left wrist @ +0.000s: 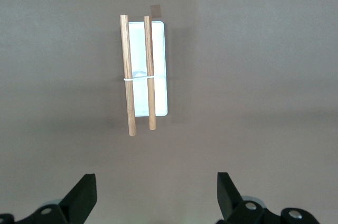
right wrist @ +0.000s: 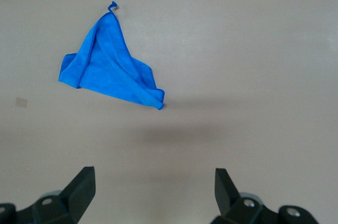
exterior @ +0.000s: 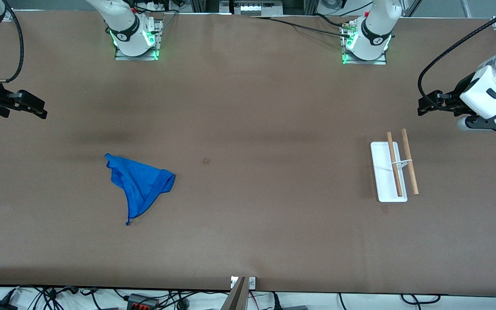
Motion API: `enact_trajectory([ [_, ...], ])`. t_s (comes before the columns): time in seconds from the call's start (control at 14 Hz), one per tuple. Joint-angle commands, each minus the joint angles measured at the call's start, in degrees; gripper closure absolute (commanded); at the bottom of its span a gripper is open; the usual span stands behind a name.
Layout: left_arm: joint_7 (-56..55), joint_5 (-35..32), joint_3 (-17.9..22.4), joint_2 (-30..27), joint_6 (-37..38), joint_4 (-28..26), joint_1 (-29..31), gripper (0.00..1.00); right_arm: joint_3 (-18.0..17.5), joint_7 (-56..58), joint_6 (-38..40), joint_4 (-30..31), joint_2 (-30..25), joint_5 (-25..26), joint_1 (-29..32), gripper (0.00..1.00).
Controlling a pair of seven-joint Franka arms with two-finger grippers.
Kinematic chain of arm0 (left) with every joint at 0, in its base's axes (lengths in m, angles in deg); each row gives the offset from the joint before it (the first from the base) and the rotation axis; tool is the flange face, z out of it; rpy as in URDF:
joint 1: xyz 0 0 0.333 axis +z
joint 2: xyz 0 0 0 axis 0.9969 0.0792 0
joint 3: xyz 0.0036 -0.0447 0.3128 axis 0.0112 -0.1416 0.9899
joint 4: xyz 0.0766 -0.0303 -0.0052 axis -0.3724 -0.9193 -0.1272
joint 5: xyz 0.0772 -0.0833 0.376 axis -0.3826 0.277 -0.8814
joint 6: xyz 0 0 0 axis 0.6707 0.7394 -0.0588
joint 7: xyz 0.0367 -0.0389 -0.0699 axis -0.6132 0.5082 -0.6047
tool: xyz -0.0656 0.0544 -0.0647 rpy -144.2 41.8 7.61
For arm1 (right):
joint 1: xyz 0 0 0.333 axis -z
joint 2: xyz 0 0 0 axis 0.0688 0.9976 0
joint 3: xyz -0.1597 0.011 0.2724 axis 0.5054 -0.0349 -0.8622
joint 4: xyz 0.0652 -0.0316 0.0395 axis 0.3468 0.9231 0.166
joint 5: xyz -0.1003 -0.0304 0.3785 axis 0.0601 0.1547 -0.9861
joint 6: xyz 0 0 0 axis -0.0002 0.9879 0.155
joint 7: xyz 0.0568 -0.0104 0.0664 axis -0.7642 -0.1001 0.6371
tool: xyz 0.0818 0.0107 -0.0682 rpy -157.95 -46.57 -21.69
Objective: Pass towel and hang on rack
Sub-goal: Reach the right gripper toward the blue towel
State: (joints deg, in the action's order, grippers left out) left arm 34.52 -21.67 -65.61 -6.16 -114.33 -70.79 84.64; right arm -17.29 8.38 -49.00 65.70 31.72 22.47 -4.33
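The blue towel [exterior: 140, 185] lies crumpled in a rough triangle on the brown table toward the right arm's end; it also shows in the right wrist view [right wrist: 111, 65]. The rack [exterior: 388, 176], a white base with two wooden rods [exterior: 409, 167], stands toward the left arm's end and shows in the left wrist view [left wrist: 148, 71]. My right gripper [exterior: 28, 105] is open and empty, up in the air at the right arm's end of the table, apart from the towel. My left gripper [exterior: 429, 104] is open and empty, up in the air beside the rack's farther end.
A small dark square mark [exterior: 206, 161] is on the table between towel and rack. The two arm bases [exterior: 136, 36] [exterior: 366, 41] stand along the table's farthest edge. Cables hang below the nearest edge.
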Motion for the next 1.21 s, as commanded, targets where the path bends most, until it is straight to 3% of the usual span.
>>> enact_trajectory([
  [0.0,1.4,0.9,0.0,1.0,1.5,2.1,0.0,0.00,0.1,-0.2,0.4,0.0,-0.3,-0.4,0.0,0.00],
  [0.71,3.3,0.9,0.1,1.3,1.5,2.2,0.7,0.00,0.1,0.6,0.4,-0.2,2.1,-0.3,-0.1,0.00],
  [0.93,3.4,0.9,0.0,1.4,1.5,2.9,0.7,0.00,-0.1,0.6,0.2,-0.3,6.9,-0.6,-0.5,0.00],
  [1.14,3.4,0.9,0.1,1.5,1.6,3.0,0.6,0.00,-0.1,-0.1,-0.7,-0.4,12.2,-1.3,-5.1,0.00],
])
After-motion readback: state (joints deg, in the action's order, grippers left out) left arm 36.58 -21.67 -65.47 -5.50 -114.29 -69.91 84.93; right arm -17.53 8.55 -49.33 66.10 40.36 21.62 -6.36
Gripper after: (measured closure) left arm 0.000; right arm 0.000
